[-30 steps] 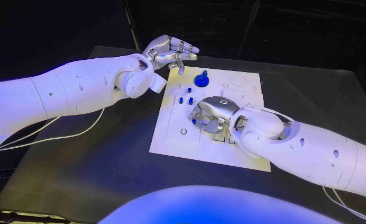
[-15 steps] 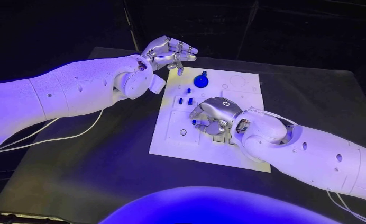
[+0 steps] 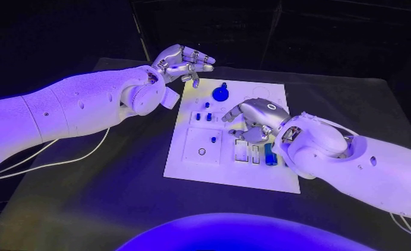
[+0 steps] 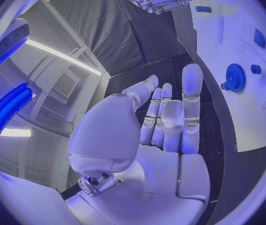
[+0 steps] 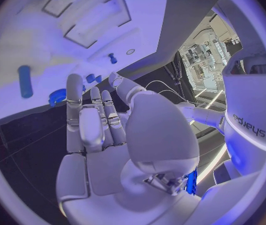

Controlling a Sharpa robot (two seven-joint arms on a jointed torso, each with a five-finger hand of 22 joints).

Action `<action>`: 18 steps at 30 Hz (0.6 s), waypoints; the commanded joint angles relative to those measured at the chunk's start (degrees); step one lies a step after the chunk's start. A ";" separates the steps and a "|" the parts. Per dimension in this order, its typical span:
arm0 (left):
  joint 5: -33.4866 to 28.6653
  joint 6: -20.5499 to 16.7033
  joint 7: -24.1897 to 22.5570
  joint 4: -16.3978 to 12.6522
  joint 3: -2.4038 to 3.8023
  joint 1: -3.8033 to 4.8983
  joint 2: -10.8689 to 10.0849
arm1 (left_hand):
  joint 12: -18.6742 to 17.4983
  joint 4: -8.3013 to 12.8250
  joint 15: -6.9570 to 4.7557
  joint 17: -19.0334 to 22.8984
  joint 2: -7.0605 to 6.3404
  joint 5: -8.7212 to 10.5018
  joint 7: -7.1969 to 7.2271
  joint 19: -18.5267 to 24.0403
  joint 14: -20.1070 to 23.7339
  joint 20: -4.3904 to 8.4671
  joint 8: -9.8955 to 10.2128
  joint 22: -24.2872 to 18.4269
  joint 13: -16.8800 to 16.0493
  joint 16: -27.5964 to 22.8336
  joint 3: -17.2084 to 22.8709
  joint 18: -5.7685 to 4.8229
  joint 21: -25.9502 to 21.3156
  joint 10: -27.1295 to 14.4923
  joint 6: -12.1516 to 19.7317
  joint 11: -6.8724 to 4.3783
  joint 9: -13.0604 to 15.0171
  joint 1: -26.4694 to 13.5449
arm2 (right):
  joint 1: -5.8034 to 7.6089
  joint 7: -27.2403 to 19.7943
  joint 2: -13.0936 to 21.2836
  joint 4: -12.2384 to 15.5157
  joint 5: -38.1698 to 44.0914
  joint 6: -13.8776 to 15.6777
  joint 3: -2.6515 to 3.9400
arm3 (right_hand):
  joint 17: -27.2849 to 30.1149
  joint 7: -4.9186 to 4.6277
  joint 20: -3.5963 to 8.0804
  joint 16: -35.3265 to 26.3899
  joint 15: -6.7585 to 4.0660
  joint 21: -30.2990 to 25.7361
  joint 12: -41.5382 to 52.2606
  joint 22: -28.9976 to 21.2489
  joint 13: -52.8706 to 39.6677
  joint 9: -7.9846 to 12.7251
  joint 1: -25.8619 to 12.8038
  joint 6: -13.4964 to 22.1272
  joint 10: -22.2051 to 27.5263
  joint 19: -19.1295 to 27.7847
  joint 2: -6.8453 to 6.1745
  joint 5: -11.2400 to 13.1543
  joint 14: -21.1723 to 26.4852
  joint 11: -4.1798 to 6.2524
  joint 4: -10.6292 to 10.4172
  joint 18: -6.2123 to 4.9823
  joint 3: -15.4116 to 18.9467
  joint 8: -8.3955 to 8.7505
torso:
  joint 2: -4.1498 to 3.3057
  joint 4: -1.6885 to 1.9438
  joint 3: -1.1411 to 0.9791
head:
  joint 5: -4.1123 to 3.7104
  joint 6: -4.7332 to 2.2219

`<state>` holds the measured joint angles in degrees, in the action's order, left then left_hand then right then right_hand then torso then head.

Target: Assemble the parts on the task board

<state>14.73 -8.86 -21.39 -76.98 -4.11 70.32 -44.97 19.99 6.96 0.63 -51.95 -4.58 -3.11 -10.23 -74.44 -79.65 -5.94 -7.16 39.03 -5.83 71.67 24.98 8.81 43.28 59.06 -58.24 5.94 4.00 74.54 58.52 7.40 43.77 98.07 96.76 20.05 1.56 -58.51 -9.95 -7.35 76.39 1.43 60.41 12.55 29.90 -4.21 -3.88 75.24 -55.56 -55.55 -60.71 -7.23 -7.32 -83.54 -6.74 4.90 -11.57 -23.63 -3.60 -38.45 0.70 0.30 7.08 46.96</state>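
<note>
Task board, a white plate, lies flat in the middle of the black table, its long side running from near to far. At its far end a blue gear with a small knob sits on the board; the left wrist view shows the same gear with toothed rim, and a small blue peg just beside it. Nearer, on the board's left half, several small blue pegs stand in a cluster, and a single small blue piece sits in a raised square panel. Toward the board's right near part a blue cylinder sits beside two long slots.

Left hand hovers over the table just beyond the board's far left corner, fingers loosely curled and apart, holding nothing; the left wrist view shows its palm bare and its fingers extended.

Right hand hangs above the board's middle right, just far of the slots, fingers bent downward. In the right wrist view its fingers are straight and slightly apart with nothing between them, and the cylinder lies apart from them on the board.
</note>
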 commanded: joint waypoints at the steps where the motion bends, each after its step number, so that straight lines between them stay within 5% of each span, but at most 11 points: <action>1: -0.25 0.73 -0.08 0.01 0.03 0.09 -0.03 | 0.26 -0.15 0.03 0.05 -0.05 0.10 0.13 0.24 0.44 -0.17 -0.32 -0.10 -0.06 -0.15 -0.32 1.12 -0.33 -0.35 0.35 -0.10 -0.05 -0.46 | 1.67 2.31 1.53 0.26 -2.96 -1.92 0.47 | -0.22 0.45 0.13 0.39 -0.14 0.33 0.51 0.39 0.03 0.09 -0.34 0.17 0.19 -0.56 -0.67 -0.45 -0.61 0.43 -0.23 1.03 0.87 -0.01 | 0.05 -0.07 0.01 | -0.78 -0.54; 7: -0.25 0.87 -0.07 0.02 0.02 0.09 0.04 | 0.26 -0.15 0.03 0.05 -0.05 0.10 0.13 0.24 0.44 -0.17 -0.32 -0.10 -0.06 -0.15 -0.32 1.12 -0.33 -0.35 0.35 -0.10 -0.05 -0.46 | 4.30 4.80 4.47 -0.84 -3.74 -6.45 0.93 | -0.21 0.94 0.31 0.38 -0.33 0.47 1.46 0.73 0.13 0.09 -0.55 0.73 0.78 -1.11 -1.10 -0.68 -0.74 0.66 -0.66 1.14 2.78 -0.01 | -0.06 0.09 0.01 | -1.80 -1.30; 18: -0.25 0.96 -0.01 0.04 0.00 0.08 0.07 | 0.26 -0.15 0.03 0.05 -0.05 0.10 0.13 0.24 0.44 -0.17 -0.32 -0.09 -0.07 -0.15 -0.33 1.12 -0.32 -0.35 0.36 -0.10 -0.05 -0.46 | 5.07 7.71 5.98 -1.81 -2.37 -13.68 1.00 | 3.34 1.48 0.12 -1.68 -0.12 -1.88 3.84 -1.86 0.24 0.05 1.19 3.27 4.95 -0.32 -1.18 -1.07 0.12 0.34 -2.93 0.94 10.95 -0.07 | -0.15 0.05 0.04 | -2.57 -1.62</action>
<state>14.73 -8.59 -21.28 -76.89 -4.14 70.31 -44.92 19.99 6.96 0.63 -51.96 -4.58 -3.11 -10.23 -74.44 -79.65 -5.94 -7.16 38.99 -5.83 71.67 24.98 8.81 43.28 59.06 -58.25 5.94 4.00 74.54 63.46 13.16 49.84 96.24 94.09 10.92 2.52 -55.39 -8.42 -7.11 74.96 1.22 58.85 16.18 28.14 -3.98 -3.85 75.93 -52.80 -50.95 -61.41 -8.59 -8.04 -83.75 -6.39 2.18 -11.58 -13.32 -3.61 -38.56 0.81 0.34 4.46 45.36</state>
